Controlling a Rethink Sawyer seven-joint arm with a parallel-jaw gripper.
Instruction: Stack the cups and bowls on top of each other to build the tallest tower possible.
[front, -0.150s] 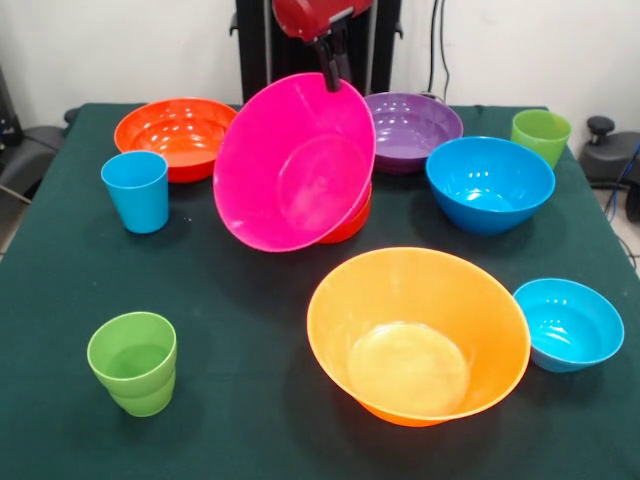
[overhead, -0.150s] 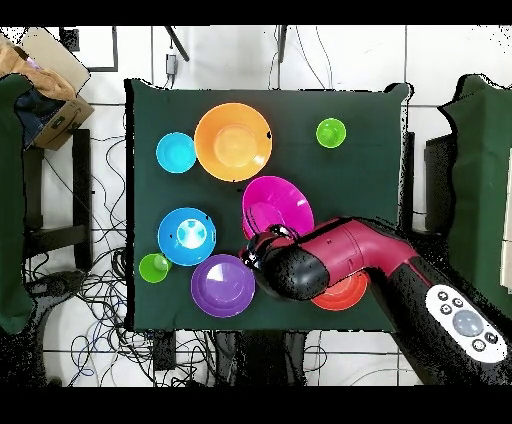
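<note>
Large glossy pink plastic bowl (front, -0.150s: 294, 165) sits tilted at upper centre of front view, its opening facing the camera, lower edge resting on a small red-orange plastic bowl (front, -0.150s: 352, 222) half hidden behind it. Gripper (front, -0.150s: 333, 72) comes down from top edge w/ dark fingers pinched on the pink bowl's upper rim, so it's holding the bowl by the rim.

Handling, as a judgement: thin, light, stiff plastic, slick surface; rim pinch is the only real hold, and a big bowl hung from one rim point will likely swing or slip. Safer to keep it low and set it down gently.

Arm pose: in overhead view the red arm (overhead, -0.150s: 350, 255) reaches from lower right toward centre, wrist over the pink bowl's edge.

Other pieces apart on the dark green tablecloth (front, -0.150s: 240, 300): large orange plastic bowl (front, -0.150s: 418, 335) lower right, sky blue plastic cup (front, -0.150s: 136, 191) left. No tower yet.
</note>
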